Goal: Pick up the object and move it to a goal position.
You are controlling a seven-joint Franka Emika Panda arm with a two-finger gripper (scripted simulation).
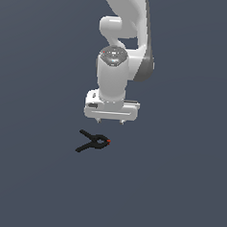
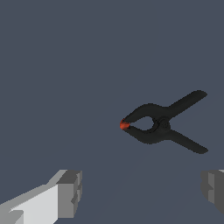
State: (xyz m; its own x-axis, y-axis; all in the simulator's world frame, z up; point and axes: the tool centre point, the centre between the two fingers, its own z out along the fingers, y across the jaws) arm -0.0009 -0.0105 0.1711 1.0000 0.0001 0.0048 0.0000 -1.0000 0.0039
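The object, a small black spring clamp point(image 1: 93, 142) with two splayed thin handles and a tiny red tip, lies flat on the dark grey floor. Its handles point to the exterior view's left and its red tip to the right. My gripper point(image 1: 110, 121) hangs above and a little behind it, apart from it, with the fingers spread wide and nothing between them. In the wrist view the clamp point(image 2: 162, 123) lies ahead of the gap between my two grey fingertips point(image 2: 70, 193), and my gripper point(image 2: 141, 192) is open.
The white arm point(image 1: 121, 48) rises from the gripper to the top of the exterior view. The dark grey floor point(image 1: 33, 186) shows no other objects, edges or goal marker.
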